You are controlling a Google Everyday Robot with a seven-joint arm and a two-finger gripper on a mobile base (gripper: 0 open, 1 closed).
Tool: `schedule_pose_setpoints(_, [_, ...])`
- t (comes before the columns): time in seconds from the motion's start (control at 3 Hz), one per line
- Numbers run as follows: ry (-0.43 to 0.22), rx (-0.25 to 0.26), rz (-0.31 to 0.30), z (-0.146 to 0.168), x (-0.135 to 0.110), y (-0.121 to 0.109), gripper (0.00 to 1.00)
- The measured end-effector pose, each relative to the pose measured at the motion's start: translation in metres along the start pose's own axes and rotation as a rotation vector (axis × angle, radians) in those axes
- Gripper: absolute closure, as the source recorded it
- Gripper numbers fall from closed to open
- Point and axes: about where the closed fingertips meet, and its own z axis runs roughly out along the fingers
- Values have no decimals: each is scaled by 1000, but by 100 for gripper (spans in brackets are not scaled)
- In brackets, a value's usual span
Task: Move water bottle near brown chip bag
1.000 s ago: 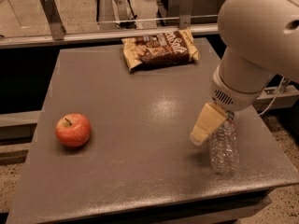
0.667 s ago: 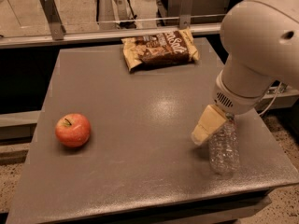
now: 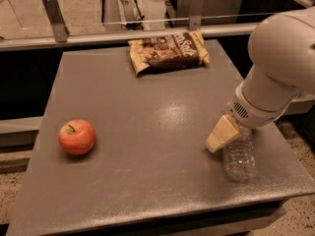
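Observation:
The water bottle [image 3: 240,157] is clear and ribbed and lies on its side on the grey table [image 3: 147,107] near its front right corner. Its top is hidden behind the arm. My gripper [image 3: 228,140] is down at the bottle's upper part, with a tan piece showing on the bottle's left side. The large white arm [image 3: 275,77] reaches in from the right. The brown chip bag [image 3: 170,50] lies flat at the table's far edge, well apart from the bottle.
A red apple [image 3: 77,136] sits on the left side of the table. A metal rail with posts [image 3: 54,16] runs behind the far edge. The table's right edge and front edge are close to the bottle.
The arm and gripper have shifted slightly downward. The chip bag and apple have not moved.

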Motion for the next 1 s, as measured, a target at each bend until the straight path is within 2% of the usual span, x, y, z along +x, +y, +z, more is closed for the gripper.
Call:
schedule_pose_setpoints(0.33, [-19, -23, 27, 4, -1, -1, 42])
schedule_pose_setpoints(0.67, [-44, -18, 27, 1, -8, -8, 66])
schedule_pose_setpoints(1.0, [-79, 0, -3, -7, -20, -21, 89])
